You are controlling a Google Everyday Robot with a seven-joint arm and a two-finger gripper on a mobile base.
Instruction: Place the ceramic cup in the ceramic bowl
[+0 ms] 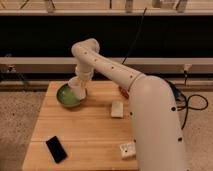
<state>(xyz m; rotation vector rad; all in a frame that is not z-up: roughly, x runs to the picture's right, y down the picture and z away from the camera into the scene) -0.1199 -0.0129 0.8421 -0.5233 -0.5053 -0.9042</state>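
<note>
The green ceramic bowl (pixel 66 96) sits at the far left of the wooden table (pixel 85 132). The white arm reaches from the right over the table and bends down to the bowl. My gripper (pixel 78 84) hangs over the bowl's right rim, shut on the pale ceramic cup (pixel 75 87). The cup is held just above the inside of the bowl on its right side, and it shows in front of the bowl.
A white rectangular block (pixel 117 108) lies right of the bowl. Another white block (pixel 127 149) lies near the front edge. A black phone (pixel 56 149) lies at the front left. A rail and a dark wall run behind the table.
</note>
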